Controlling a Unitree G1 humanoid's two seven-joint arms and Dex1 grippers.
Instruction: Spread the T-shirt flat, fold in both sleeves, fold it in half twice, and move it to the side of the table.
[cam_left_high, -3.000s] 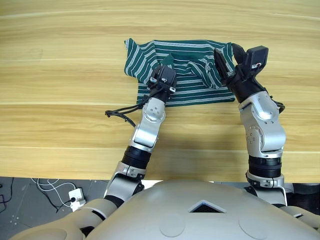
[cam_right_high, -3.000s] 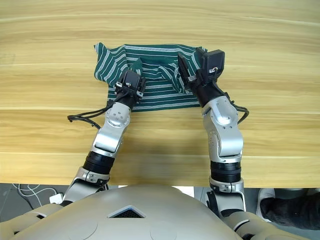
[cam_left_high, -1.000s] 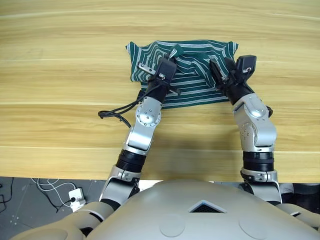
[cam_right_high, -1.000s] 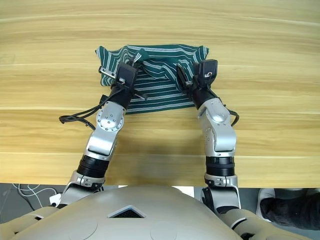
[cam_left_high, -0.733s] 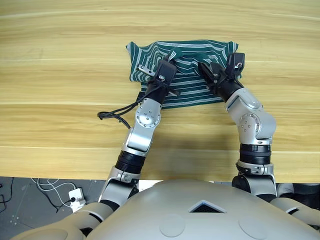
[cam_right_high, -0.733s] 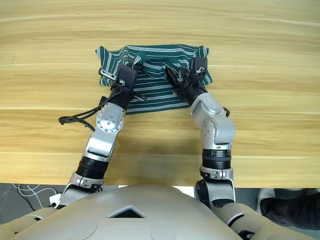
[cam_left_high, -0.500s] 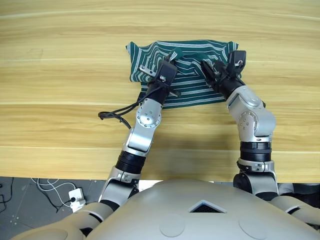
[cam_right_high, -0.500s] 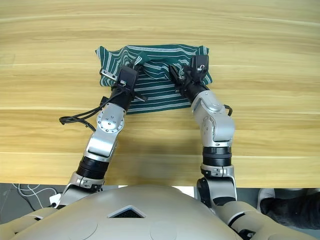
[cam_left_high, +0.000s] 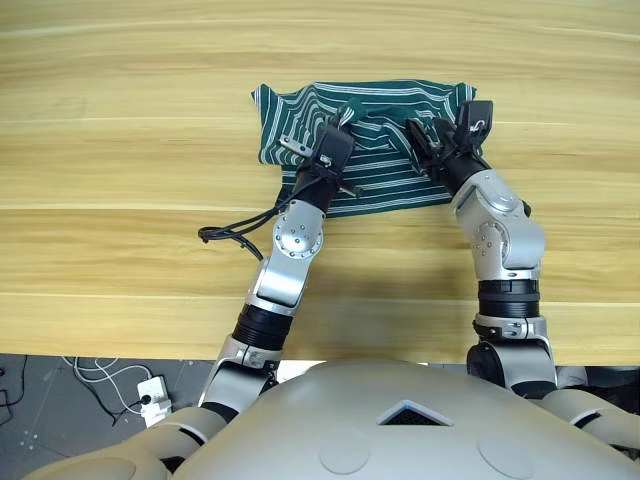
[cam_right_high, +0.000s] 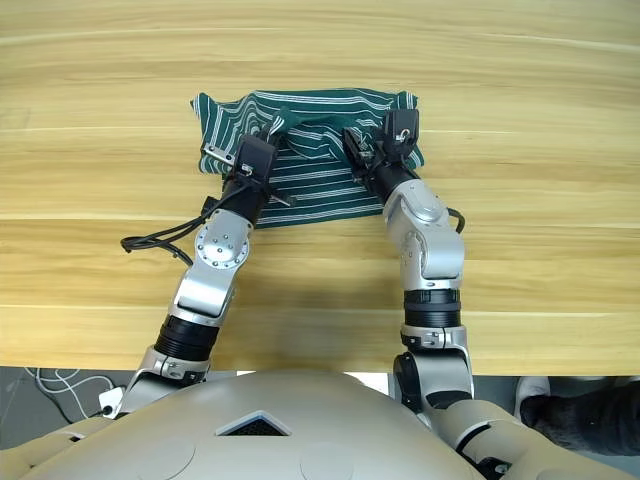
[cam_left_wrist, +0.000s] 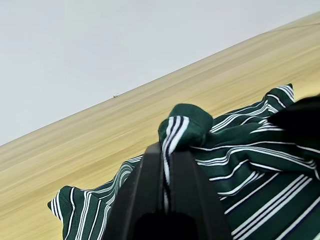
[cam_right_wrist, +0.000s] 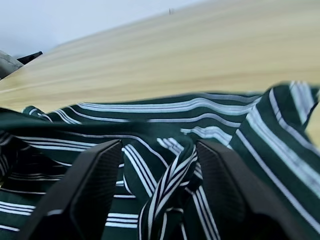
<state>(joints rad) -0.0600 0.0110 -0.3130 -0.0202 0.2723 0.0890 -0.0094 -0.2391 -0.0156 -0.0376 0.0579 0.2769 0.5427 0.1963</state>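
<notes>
Evidently the left gripper (cam_left_wrist: 166, 151) is clamped on a raised fold of the T-shirt (cam_left_high: 385, 185), bunched mid-table (cam_left_high: 120, 150) towards the far side, while the right gripper (cam_right_wrist: 159, 150) stands apart astride another ridge, probably so both can pull it flat

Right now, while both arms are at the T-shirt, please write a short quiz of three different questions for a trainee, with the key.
1. True or false: the T-shirt hangs over the near edge of the table.
2. Fill in: the fingers of the right gripper are ___, with a ridge of cloth between them.
3. Which one is shut on a fold of the T-shirt? A) left gripper B) right gripper C) neither

Key: 1 false, it lies wholly on the tabletop; 2 open; 3 A.
</notes>
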